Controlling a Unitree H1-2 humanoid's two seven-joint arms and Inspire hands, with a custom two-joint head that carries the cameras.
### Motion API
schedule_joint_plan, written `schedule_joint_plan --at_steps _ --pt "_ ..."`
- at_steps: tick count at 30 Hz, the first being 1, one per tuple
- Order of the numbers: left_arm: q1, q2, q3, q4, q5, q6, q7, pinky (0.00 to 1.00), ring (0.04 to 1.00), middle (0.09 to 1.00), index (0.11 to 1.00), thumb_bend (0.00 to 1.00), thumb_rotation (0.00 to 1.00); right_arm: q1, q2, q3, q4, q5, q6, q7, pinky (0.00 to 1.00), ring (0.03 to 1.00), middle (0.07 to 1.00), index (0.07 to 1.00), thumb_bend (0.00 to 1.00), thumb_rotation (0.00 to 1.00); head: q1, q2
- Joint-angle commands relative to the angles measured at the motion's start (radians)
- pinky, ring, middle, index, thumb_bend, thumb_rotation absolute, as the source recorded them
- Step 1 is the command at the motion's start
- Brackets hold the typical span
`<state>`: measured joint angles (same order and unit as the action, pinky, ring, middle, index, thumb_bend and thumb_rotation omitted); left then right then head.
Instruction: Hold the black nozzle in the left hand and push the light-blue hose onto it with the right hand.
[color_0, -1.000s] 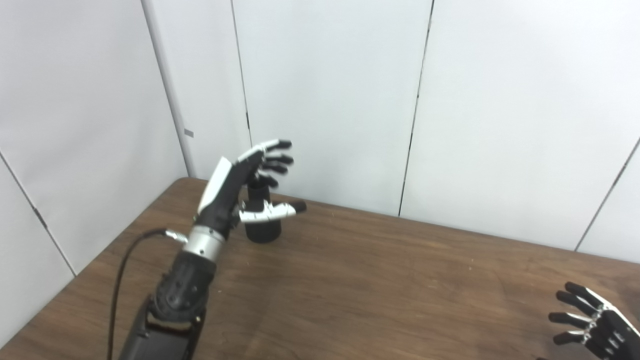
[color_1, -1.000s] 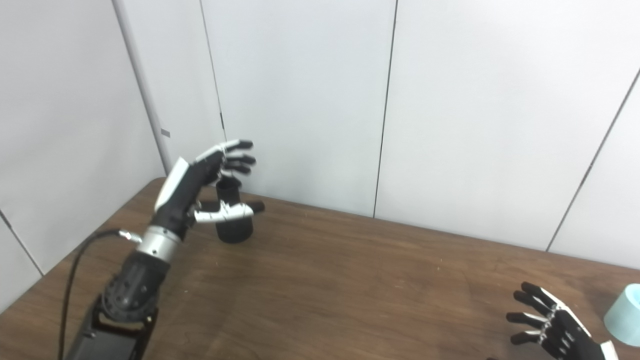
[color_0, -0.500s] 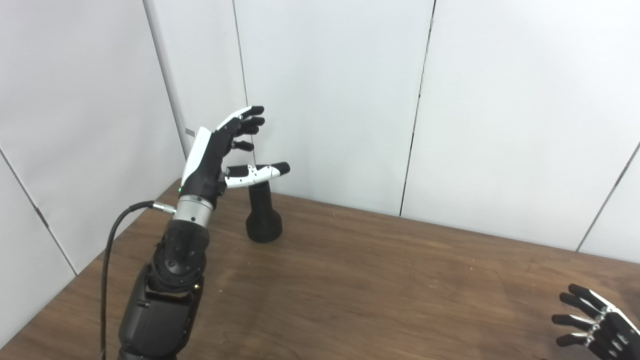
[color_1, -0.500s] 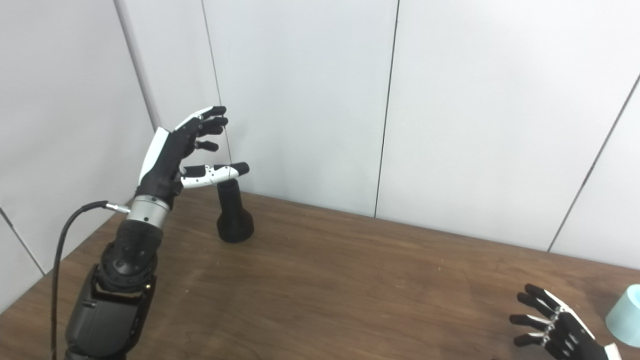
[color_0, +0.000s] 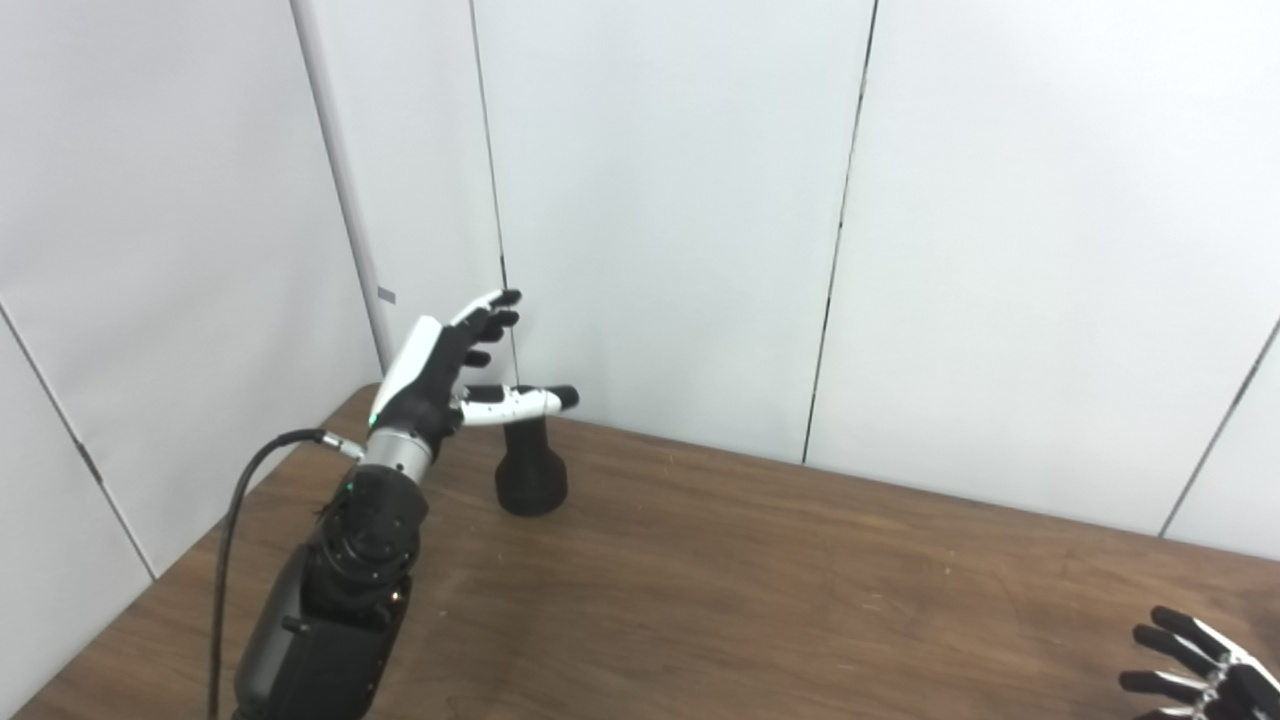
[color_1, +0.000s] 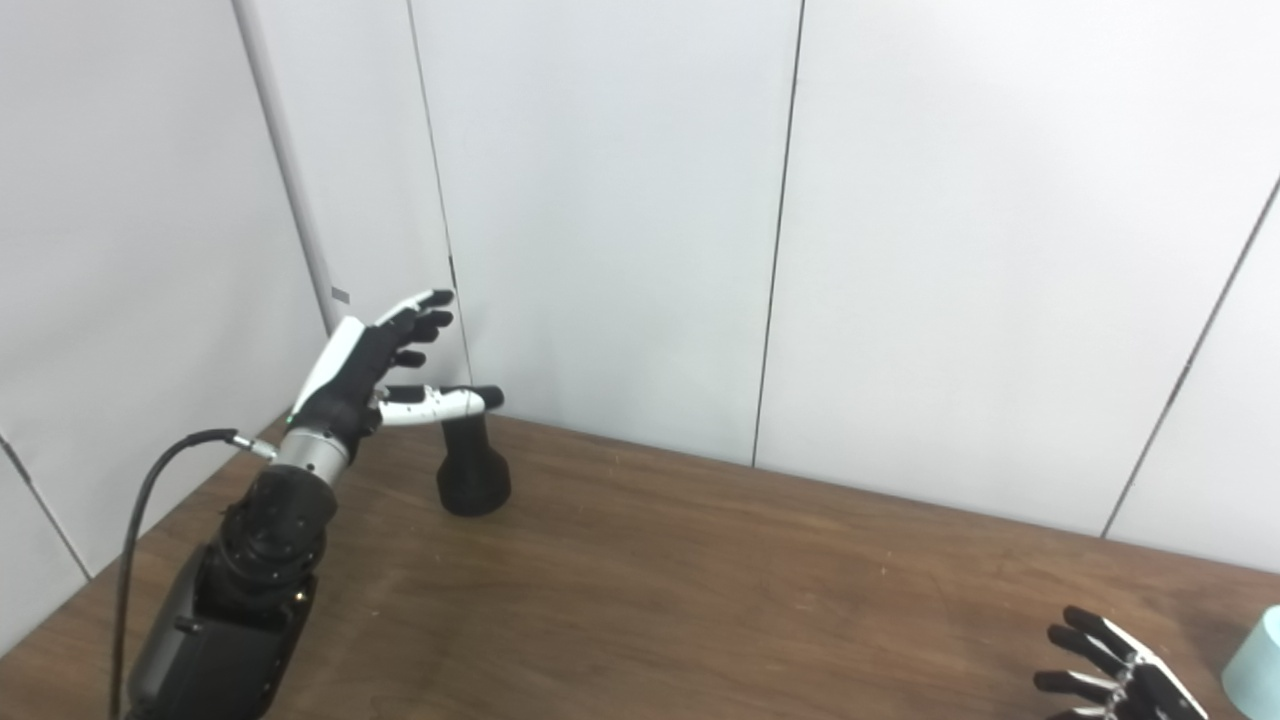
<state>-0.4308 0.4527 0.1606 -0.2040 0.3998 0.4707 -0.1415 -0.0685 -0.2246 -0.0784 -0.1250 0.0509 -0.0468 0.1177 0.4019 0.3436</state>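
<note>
Left hand (color_0: 440, 365) raised in the left half of the frame, above the far left corner of the brown wooden table (color_0: 760, 590); its fingers (color_0: 490, 310) are spread apart and hold nothing, and the thumb reaches out toward the right, crossing in front of the top of the black nozzle (color_0: 530, 470). Whether the thumb touches the nozzle cannot be told. The black nozzle stands upright on the table, wide base down and narrow neck up, near the white panelled wall (color_0: 680, 200), left of centre in the frame. A black cable (color_0: 235, 520) runs from the left wrist down to the lower left edge of the frame.

Right hand (color_1: 1120, 685) at the lower right corner of the frame, low over the table, its fingers spread and empty. The light-blue hose (color_1: 1262, 655) is cut by the right edge in the right eye view, just beside the right hand and apart from it, well apart from the nozzle.
</note>
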Motion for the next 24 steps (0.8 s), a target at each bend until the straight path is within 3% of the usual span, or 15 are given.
schedule_joint_plan --at_steps 1,7,14,24 --pt "-0.038 0.027 0.021 -0.01 0.055 -0.001 -0.016 0.91 0.97 0.915 0.91 0.88 0.28 -0.028 -0.015 -0.01 -0.025 0.002 -0.045 -0.001 0.49 0.655 0.793 0.815 0.73 0.0 0.0 -0.001" --pt "-0.042 0.013 0.026 0.022 0.184 -0.001 -0.046 0.86 0.968 0.933 0.944 0.9 0.28 -0.028 -0.017 -0.013 -0.032 0.005 -0.038 0.001 0.48 0.651 0.797 0.816 0.73 0.0 -0.007 0.013" --pt "-0.04 0.013 0.018 0.069 0.235 -0.001 -0.033 0.85 0.967 0.931 0.94 0.91 0.29 -0.026 -0.016 -0.015 -0.026 0.012 -0.042 0.003 0.49 0.651 0.797 0.813 0.73 0.01 -0.004 0.02" --pt "-0.039 -0.033 0.024 0.136 0.304 -0.001 -0.01 0.97 1.0 0.951 0.941 0.91 0.29 -0.018 -0.02 -0.023 -0.048 0.029 -0.024 0.009 0.49 0.656 0.801 0.814 0.72 0.01 -0.004 0.034"
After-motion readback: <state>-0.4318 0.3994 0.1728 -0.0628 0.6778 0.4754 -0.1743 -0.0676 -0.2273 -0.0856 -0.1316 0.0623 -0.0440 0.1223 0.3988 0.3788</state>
